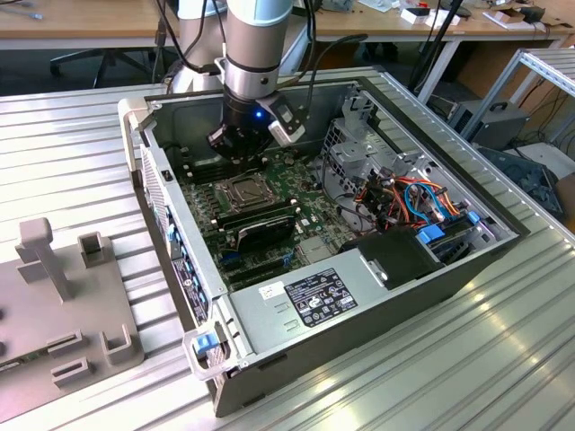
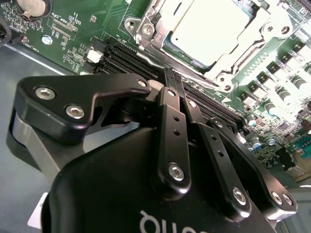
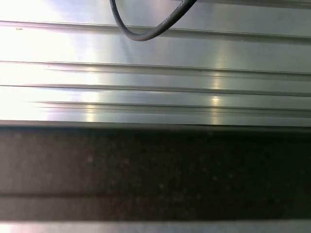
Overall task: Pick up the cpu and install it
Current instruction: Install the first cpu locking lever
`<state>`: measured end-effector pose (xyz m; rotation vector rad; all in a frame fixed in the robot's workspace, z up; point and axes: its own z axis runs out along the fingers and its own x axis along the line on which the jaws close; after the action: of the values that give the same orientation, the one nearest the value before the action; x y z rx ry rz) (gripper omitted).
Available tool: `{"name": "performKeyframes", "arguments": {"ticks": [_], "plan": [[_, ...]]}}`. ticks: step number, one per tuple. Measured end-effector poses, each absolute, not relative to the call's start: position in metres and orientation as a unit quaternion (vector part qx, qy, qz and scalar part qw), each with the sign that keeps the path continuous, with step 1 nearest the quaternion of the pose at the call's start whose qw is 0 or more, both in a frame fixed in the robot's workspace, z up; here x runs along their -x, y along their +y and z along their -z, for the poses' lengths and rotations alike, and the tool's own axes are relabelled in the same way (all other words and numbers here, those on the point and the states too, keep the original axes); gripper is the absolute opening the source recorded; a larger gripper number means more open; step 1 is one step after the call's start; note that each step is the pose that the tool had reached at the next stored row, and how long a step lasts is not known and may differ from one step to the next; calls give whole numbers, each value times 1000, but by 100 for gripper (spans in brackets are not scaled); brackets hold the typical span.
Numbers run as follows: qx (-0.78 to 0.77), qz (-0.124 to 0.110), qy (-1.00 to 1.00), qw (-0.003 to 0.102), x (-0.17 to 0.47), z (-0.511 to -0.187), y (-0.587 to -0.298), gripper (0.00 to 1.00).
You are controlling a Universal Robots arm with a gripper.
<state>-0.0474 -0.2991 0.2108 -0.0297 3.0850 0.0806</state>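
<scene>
In the second wrist view the cpu (image 2: 209, 29), a flat square with a top that shows bright white with glare, lies in its socket on the green motherboard (image 2: 73, 29), with the shiny retention frame (image 2: 146, 24) around it. My gripper (image 2: 167, 80) hangs just beside the socket over the black memory slots. Its black fingers (image 2: 171, 131) are drawn together, shut, with nothing between them. In the exterior view the gripper (image 1: 235, 151) hovers inside the open computer case (image 1: 359, 310), just behind the socket (image 1: 243, 190).
Inside the case are the power supply (image 1: 310, 296), coloured cables (image 1: 404, 193) and a metal drive cage (image 1: 355, 144). A grey fixture block (image 1: 54, 305) sits at the exterior view's left on the ribbed aluminium table (image 1: 72, 144). A black cable (image 3: 146, 34) crosses the first wrist view.
</scene>
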Motion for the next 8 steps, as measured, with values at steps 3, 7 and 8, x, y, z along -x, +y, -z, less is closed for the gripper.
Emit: {"name": "performKeyframes", "arguments": {"ticks": [3, 7, 8], "plan": [[9, -33, 999, 28, 47, -211, -300, 11], [9, -44, 999, 28, 47, -211, -302, 11], [9, -47, 998, 28, 47, -211, -303, 11]]}}
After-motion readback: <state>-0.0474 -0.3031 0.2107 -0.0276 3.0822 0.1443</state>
